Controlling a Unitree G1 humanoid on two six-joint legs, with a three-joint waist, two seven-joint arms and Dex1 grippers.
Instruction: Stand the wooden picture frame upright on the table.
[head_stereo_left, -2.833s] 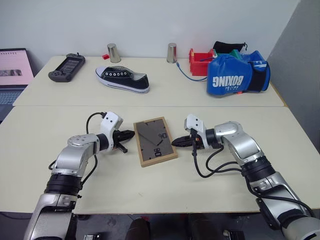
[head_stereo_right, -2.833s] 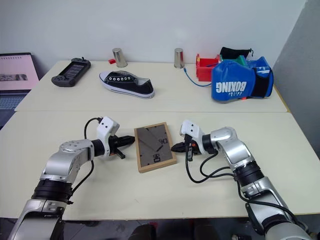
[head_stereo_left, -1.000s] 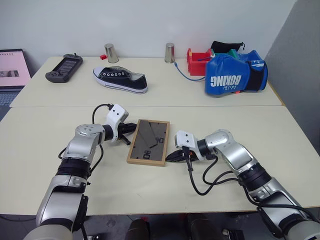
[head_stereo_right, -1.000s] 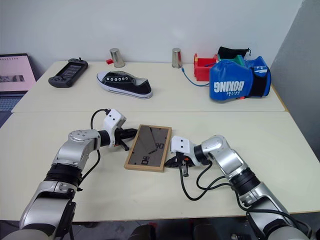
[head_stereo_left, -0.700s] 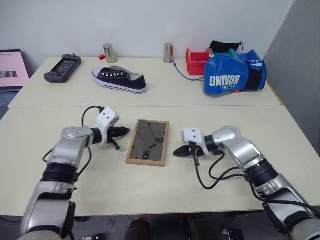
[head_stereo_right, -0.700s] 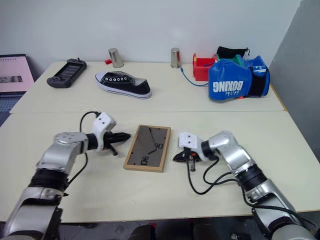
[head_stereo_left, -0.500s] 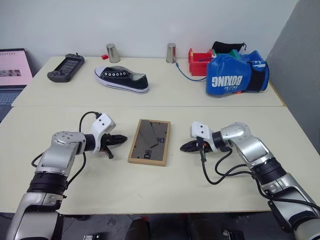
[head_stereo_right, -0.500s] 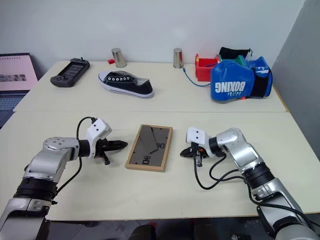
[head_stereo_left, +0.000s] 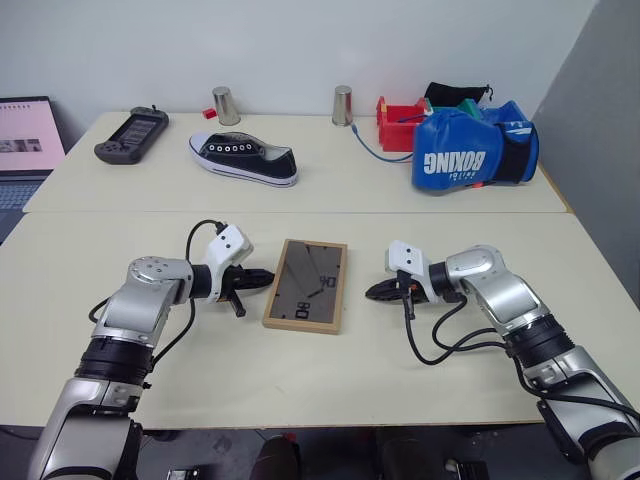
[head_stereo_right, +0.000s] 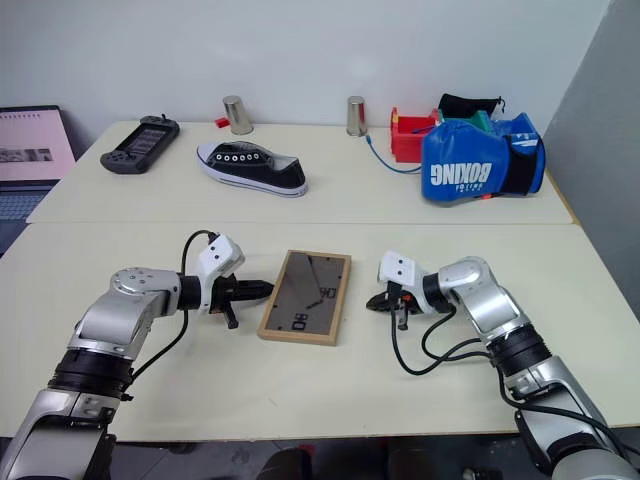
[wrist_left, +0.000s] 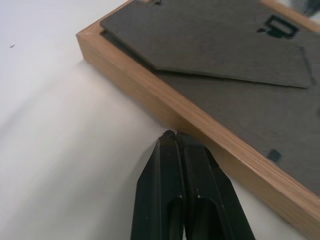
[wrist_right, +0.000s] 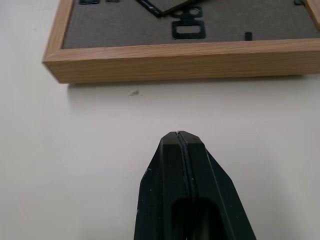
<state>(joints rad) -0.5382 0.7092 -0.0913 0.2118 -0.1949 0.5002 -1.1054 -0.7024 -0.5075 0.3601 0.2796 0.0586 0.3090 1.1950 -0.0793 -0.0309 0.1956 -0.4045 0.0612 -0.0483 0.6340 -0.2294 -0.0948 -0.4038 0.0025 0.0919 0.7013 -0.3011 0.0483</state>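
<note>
Red bin at the back has dark stuff in it, can't tell what. Wooden picture frame lies face-down mid-worktop. Left hand pinched together, tips right at the frame's edge — right hand also closed, just short of it. Blue glove reads "BOXING".

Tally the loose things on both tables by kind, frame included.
Picture frame: 1
Shoe: 1
Metal cups: 2
Game controller: 1
Boxing glove: 1
Red bin: 1
Small red object: 1
Black item behind the glove: 1
Total: at least 9
</note>
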